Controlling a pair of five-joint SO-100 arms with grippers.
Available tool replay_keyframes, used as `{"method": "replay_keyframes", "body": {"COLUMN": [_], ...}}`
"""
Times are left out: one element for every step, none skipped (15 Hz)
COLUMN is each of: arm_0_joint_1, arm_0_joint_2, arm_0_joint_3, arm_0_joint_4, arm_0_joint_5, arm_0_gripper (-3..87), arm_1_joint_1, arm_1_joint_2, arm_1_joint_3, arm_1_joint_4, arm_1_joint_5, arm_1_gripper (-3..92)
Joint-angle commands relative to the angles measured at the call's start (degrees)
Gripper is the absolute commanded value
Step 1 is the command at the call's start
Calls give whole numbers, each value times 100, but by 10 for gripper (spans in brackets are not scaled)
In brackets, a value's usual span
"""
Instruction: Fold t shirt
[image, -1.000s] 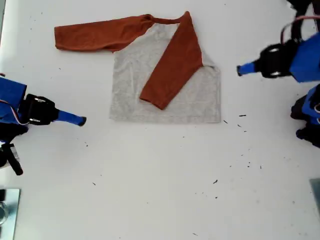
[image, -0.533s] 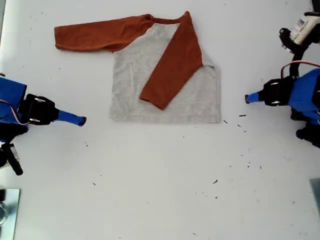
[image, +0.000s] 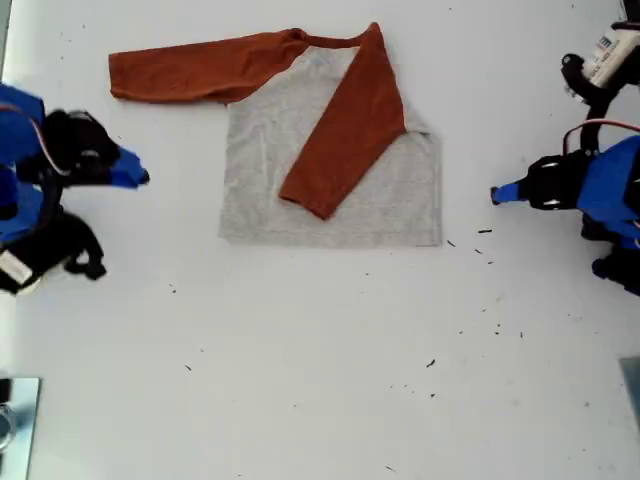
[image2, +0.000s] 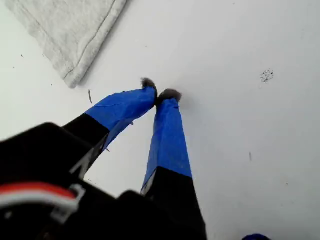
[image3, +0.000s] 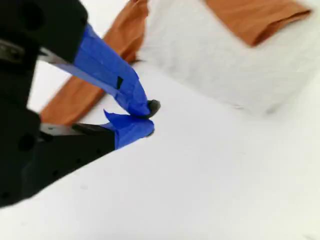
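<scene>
The t shirt (image: 330, 150) lies flat on the white table (image: 320, 360), toward the top of the exterior view: grey body spread out, one rust sleeve folded diagonally across it, the other sleeve stretched out toward the exterior view's left. My first gripper (image2: 161, 94) sits at the exterior view's right, tips pressed together on nothing (the grey hem corner lies just beyond them). My second gripper (image3: 149, 119), at the exterior view's left near the outstretched sleeve, has its jaws nearly closed, empty.
</scene>
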Motion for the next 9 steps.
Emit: {"method": "replay_keyframes", "body": {"arm_0_joint_1": [-3858,-4201,-4034,-4122,-4236,-4315,-4333,-4307,-4315], "arm_0_joint_2": [-299,-519,-1204,-1582,-1784,-2109,-2426,-2725,-2883], "arm_0_joint_3": [-1143,-1257,-1503,-1687,-2030,-2329,-2408,-2250,-1854], "arm_0_joint_4": [439,255,97,-123,-167,-123,-132,-264,-554], "arm_0_joint_5": [2074,2039,2013,2057,1960,1969,2021,2074,2057], "arm_0_gripper": [57,167,290,282,272,280,291,294,294], "arm_1_joint_1": [-18,-18,-35,-79,-70,-62,-88,-88,-88], "arm_1_joint_2": [44,44,44,44,44,44,44,44,44], "arm_1_joint_3": [255,255,255,255,255,255,255,255,255], "arm_1_joint_4": [-70,-70,-70,-70,-70,-70,-70,-70,-70], "arm_1_joint_5": [-114,-105,-97,-88,-88,-97,-88,-79,-70], "arm_1_gripper": [35,35,35,35,35,35,35,35,35]}}
